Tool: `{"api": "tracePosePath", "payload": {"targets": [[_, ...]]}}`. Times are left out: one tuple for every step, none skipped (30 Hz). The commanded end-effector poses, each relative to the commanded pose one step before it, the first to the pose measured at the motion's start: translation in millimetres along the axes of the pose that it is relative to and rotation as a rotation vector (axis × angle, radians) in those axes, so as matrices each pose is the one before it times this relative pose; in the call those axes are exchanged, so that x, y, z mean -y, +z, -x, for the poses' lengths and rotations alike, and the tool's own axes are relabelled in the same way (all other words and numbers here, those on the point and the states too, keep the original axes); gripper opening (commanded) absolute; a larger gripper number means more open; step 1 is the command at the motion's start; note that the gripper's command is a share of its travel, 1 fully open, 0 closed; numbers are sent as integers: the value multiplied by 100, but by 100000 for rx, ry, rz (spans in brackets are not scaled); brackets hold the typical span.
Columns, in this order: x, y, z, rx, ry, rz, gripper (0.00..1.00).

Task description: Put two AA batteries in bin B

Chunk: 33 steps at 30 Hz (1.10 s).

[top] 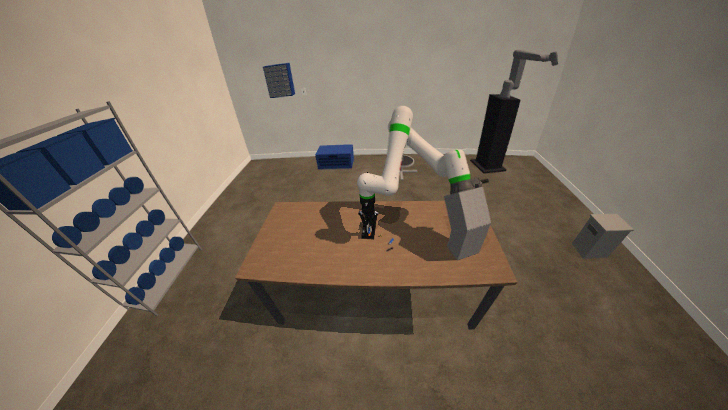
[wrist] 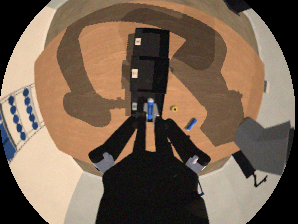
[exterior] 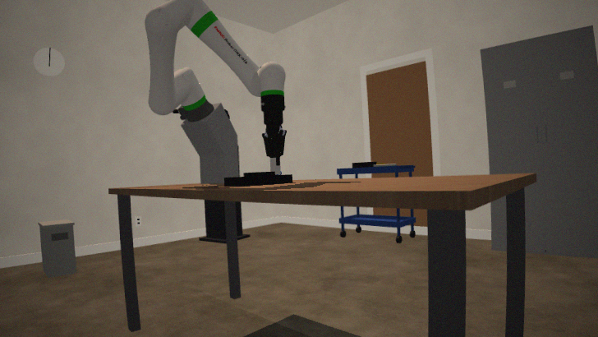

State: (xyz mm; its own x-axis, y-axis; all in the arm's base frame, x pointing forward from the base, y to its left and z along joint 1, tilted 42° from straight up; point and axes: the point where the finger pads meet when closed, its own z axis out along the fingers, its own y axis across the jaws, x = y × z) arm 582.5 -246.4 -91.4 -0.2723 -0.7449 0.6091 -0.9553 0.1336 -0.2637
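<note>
OBJECT: small blue-and-white cylindrical AA battery (wrist: 150, 108), rigid, light, smooth, likely to slip or roll; take across its mid-length | FINGERS: black two-finger gripper (wrist: 149, 117) nearly closed, clamped on the battery | POSITION: battery is held level above the nearest of three black bins (wrist: 148, 68) on the brown wooden table (top: 305, 254); which is B cannot be read

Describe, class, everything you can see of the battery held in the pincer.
The battery is a small cylinder, blue and white, smooth like plastic or metal. It is held level between the pincer's closed fingertips, its long side showing in the wrist view. It sits just above the near end of the row of black bins. Only the fingers touch it; its label is too small to read.
</note>
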Motion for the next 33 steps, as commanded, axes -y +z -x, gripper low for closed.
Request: {"api": "tracePosePath", "payload": {"targets": [[26, 361, 12, 8, 15, -72, 5], [-1, 0, -1, 0, 0, 0, 5], [-2, 0, -1, 0, 0, 0, 5], [0, 0, 0, 0, 0, 0, 5], [0, 0, 0, 0, 0, 0, 5], [-2, 0, -1, 0, 0, 0, 5], [-2, 0, 0, 0, 0, 0, 5], [-2, 0, 0, 0, 0, 0, 5], [-2, 0, 0, 0, 0, 0, 5], [-1, 0, 0, 0, 0, 0, 5], [-1, 0, 0, 0, 0, 0, 5], [-1, 0, 0, 0, 0, 0, 5], [-1, 0, 0, 0, 0, 0, 5], [0, 0, 0, 0, 0, 0, 17], [0, 0, 0, 0, 0, 0, 17], [0, 0, 0, 0, 0, 0, 17], [0, 0, 0, 0, 0, 0, 17], [0, 0, 0, 0, 0, 0, 17], [0, 0, 0, 0, 0, 0, 17], [0, 0, 0, 0, 0, 0, 17], [0, 0, 0, 0, 0, 0, 17], [0, 0, 0, 0, 0, 0, 17], [0, 0, 0, 0, 0, 0, 17], [0, 0, 0, 0, 0, 0, 17], [0, 0, 0, 0, 0, 0, 17], [0, 0, 0, 0, 0, 0, 17], [0, 0, 0, 0, 0, 0, 17], [0, 0, 0, 0, 0, 0, 17], [0, 0, 0, 0, 0, 0, 17], [0, 0, 0, 0, 0, 0, 17], [0, 0, 0, 0, 0, 0, 17], [0, -133, 0, 0, 0, 0, 17], [0, -133, 0, 0, 0, 0, 17]]}}
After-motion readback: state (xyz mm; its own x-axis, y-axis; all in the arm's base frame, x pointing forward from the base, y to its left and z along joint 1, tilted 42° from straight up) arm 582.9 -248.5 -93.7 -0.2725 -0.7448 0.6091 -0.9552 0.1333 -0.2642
